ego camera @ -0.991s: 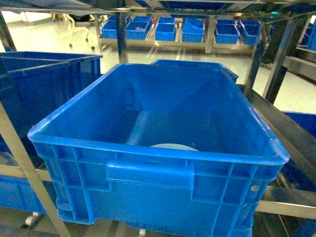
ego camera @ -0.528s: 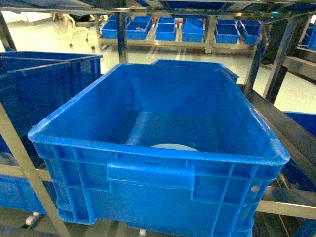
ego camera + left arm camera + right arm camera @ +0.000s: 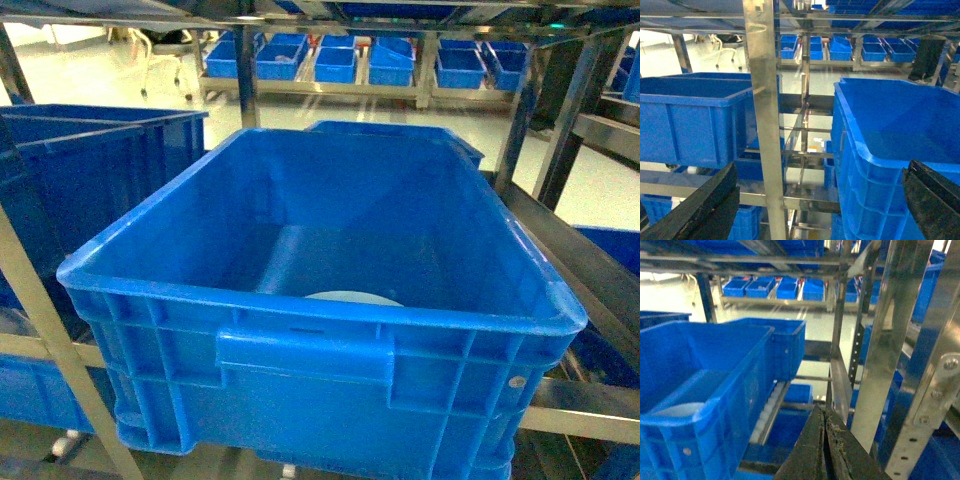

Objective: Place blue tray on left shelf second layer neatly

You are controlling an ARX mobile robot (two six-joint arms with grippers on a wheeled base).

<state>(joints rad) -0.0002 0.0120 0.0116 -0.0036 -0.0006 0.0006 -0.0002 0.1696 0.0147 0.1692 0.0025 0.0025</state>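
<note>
The white tray [image 3: 352,297] shows only as a pale sliver on the floor of a big dark-blue crate [image 3: 320,330], behind the crate's near wall. In the right wrist view the white tray [image 3: 679,410] is a pale patch inside the same crate [image 3: 715,405]. The crate rests on a tier of the silver steel shelf [image 3: 25,345]; the shelf's upright [image 3: 765,125] stands just ahead of my left gripper [image 3: 820,202], which is open and empty beside the crate's corner [image 3: 865,165]. My right gripper [image 3: 824,415] is shut on nothing, to the right of the crate. Neither gripper appears in the head view.
A second dark-blue crate [image 3: 90,170] stands to the left on the same tier, and another [image 3: 400,132] behind. Steel uprights [image 3: 890,340] crowd the right side. A farther rack of small blue bins [image 3: 350,60] stands across the pale floor. More crates sit on lower tiers [image 3: 747,220].
</note>
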